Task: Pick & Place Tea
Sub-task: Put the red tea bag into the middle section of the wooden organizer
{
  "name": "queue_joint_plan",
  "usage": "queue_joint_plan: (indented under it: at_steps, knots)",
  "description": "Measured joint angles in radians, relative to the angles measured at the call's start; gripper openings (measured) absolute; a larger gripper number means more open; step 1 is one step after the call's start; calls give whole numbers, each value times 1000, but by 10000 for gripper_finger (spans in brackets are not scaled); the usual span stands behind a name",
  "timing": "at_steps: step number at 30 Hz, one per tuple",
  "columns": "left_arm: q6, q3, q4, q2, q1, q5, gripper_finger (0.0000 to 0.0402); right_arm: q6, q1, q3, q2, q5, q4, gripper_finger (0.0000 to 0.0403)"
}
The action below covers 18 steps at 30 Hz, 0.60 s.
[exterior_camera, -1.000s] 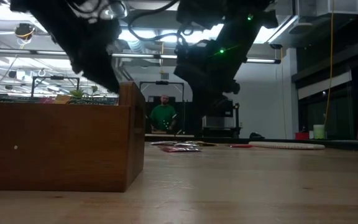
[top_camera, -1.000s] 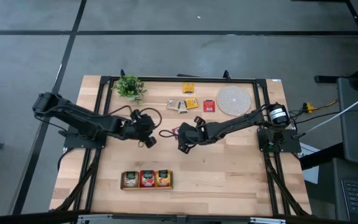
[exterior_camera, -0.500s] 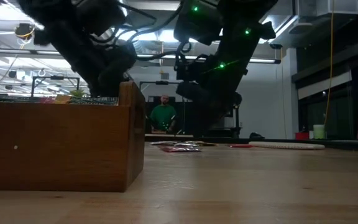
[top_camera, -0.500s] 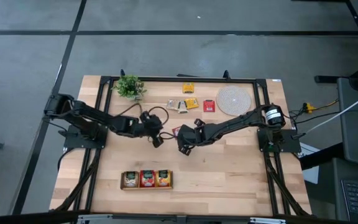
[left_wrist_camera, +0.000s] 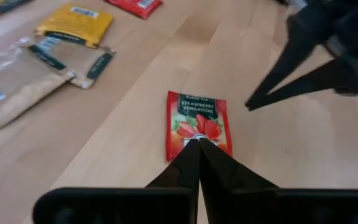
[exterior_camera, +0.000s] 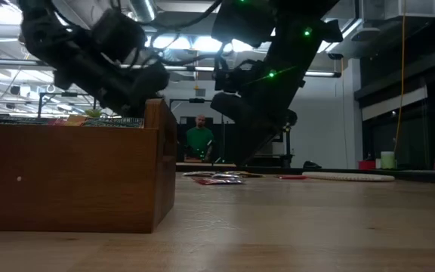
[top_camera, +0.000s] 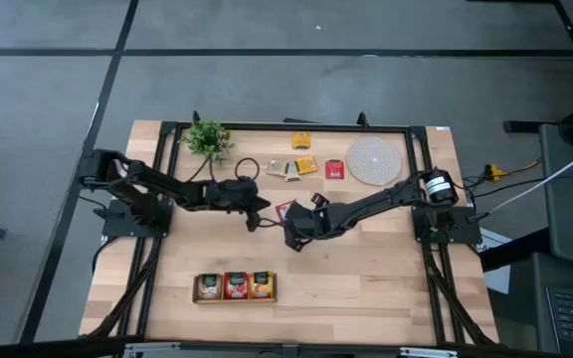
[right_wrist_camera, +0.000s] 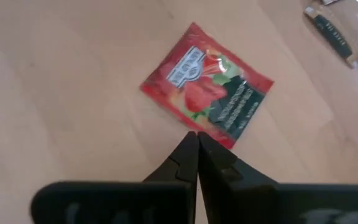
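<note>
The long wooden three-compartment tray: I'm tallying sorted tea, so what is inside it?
The long wooden three-compartment tray holds sachets in each compartment: a pale one, a red one, a yellow-orange one. Any sachets beneath those top ones are covered.

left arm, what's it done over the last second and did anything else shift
The left gripper travelled rightward across the table toward the red strawberry sachet and shut, its tips still short of the sachet and above the table. The right gripper stayed shut beside that sachet, barely moving. The sachet, loose sachets and tray stayed put.
</note>
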Motion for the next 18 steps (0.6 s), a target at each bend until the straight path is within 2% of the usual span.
queue_joint_plan:
  at_steps: [7,11,15,18]
  knots:
    - [87,95,31,167,-1,5,2,77,47,1,-44,30,-39,5]
    - [103,143,49,259,0,53,2,168,71,1,-71,74,-171,10]
    - [102,184,57,345,-1,40,2,262,79,1,-75,97,-306,15]
    - [102,201,66,374,-1,31,2,313,79,0,-75,98,-342,7]
